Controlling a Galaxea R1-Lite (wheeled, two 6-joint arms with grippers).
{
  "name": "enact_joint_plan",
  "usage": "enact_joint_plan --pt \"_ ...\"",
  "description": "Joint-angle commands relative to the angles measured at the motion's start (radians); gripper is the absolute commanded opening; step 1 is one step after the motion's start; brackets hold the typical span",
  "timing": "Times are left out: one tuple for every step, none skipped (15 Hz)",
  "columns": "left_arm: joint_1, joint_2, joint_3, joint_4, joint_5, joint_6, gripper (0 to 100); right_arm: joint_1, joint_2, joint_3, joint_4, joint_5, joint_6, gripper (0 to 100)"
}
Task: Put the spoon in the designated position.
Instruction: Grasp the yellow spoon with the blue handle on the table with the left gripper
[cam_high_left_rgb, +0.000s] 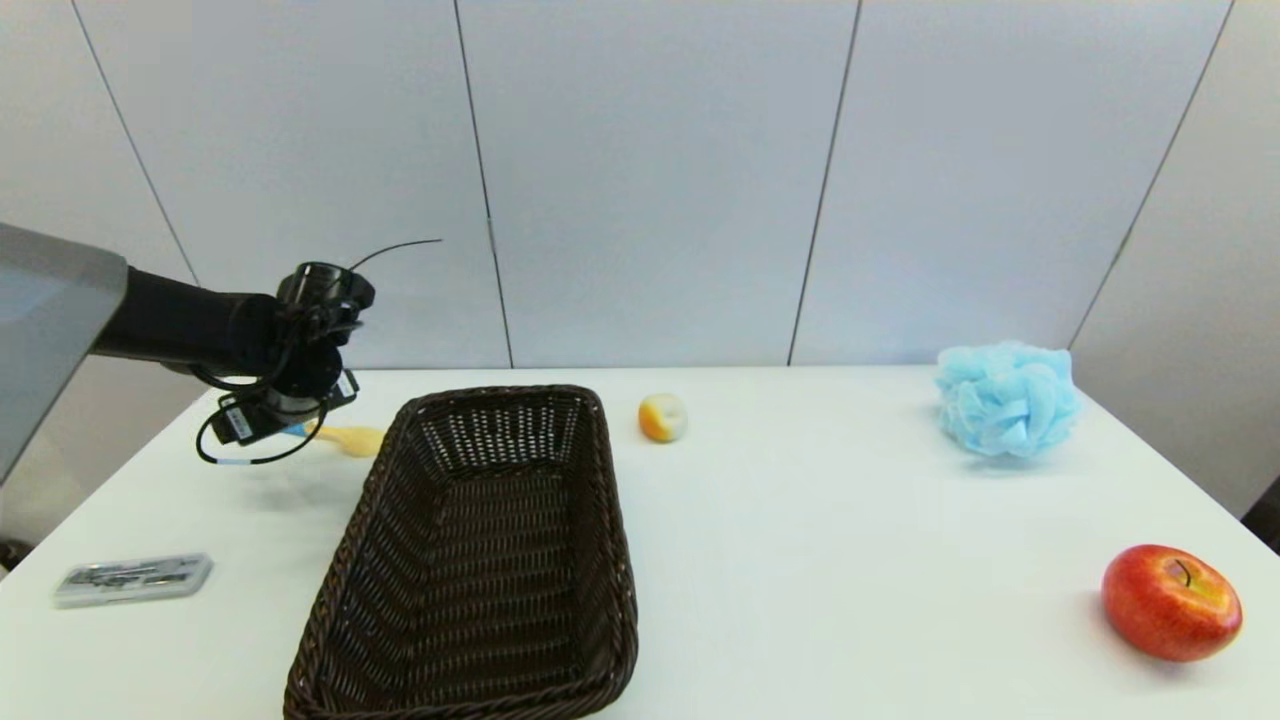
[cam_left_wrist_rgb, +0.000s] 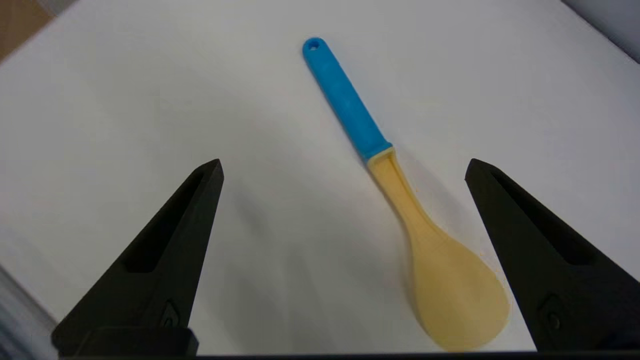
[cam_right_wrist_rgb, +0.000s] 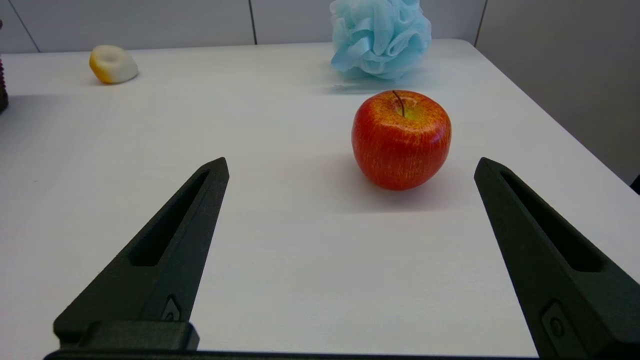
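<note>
Two grippers are fitted to my arms; only the left one shows from the head camera. At the far left near corner of the white table (cam_high_left_rgb: 820, 560) lies a small flat clear plastic case (cam_high_left_rgb: 134, 578). Beyond it, my left gripper (cam_left_wrist_rgb: 342, 167) hangs above the tabletop with its black fingers (cam_left_wrist_rgb: 165, 250) spread wide and holding nothing. The small plastic spoon with a pale yellow bowl and bright blue handle (cam_left_wrist_rgb: 400, 200) lies flat on the bare white surface beneath that gripper, between the two fingers but closer to one of them, touching neither. From the head camera the spoon (cam_high_left_rgb: 350, 439) is partly hidden by my wrist; its yellow bowl lies just beside the far left corner of the dark brown rectangular wicker basket (cam_high_left_rgb: 480, 560), outside it.

Right of the basket's far end sits a small rounded white and orange-yellow object (cam_high_left_rgb: 662, 417). Farther right, near the table's back edge, rests a light blue mesh bath sponge (cam_high_left_rgb: 1006, 398). Near the right front edge stands a red apple (cam_high_left_rgb: 1170, 601).

My right gripper (cam_right_wrist_rgb: 350, 165) is low over the table in front of the apple (cam_right_wrist_rgb: 401, 139), fingers (cam_right_wrist_rgb: 165, 250) wide apart and empty, well short of the fruit.
</note>
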Motion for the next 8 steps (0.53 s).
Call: enact_joint_plan --pt "0.001 0.033 -0.002 0.003 -0.001 -0.144 100 0.0 0.001 0.0 0.0 0.0 0.0 100" --pt "0.001 0.04 -0.002 0.003 -0.003 -0.18 100 0.0 0.001 0.0 0.0 0.0 0.0 100" --pt "0.001 0.04 -0.002 0.004 -0.003 -0.218 100 0.0 0.001 0.0 0.0 0.0 0.0 100" --pt "0.001 0.041 -0.004 0.004 -0.003 -0.258 100 0.0 0.001 0.0 0.0 0.0 0.0 100" --pt "0.001 0.043 -0.004 0.006 -0.003 -0.29 100 0.002 0.001 0.0 0.0 0.0 0.0 100" --pt "0.001 0.044 -0.004 0.006 -0.003 -0.296 100 0.0 0.001 0.0 0.0 0.0 0.0 100" --pt "0.001 0.049 -0.013 0.006 -0.003 -0.302 100 0.0 0.001 0.0 0.0 0.0 0.0 100" --pt "0.001 0.06 -0.025 0.001 -0.003 -0.31 100 0.0 0.001 0.0 0.0 0.0 0.0 100"
